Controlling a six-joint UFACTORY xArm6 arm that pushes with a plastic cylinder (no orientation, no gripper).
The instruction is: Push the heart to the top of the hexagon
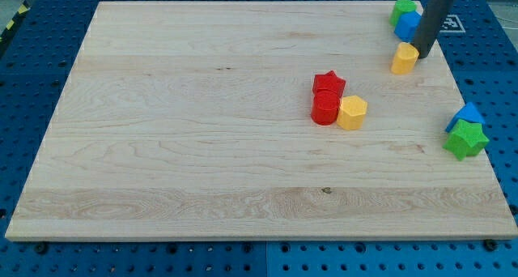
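Observation:
A yellow heart (405, 58) lies near the board's upper right. My tip (422, 53) is at the heart's right edge, touching it or nearly so. A yellow hexagon (352, 112) sits right of the board's middle, below and left of the heart. It touches a red cylinder (325, 108) on its left. A red star (329, 84) sits just above the cylinder.
A green block (401, 9) and a blue block (409, 25) sit together at the top right corner, just above the heart and left of my rod. A blue triangular block (469, 114) and a green star (467, 139) lie at the board's right edge (486, 159).

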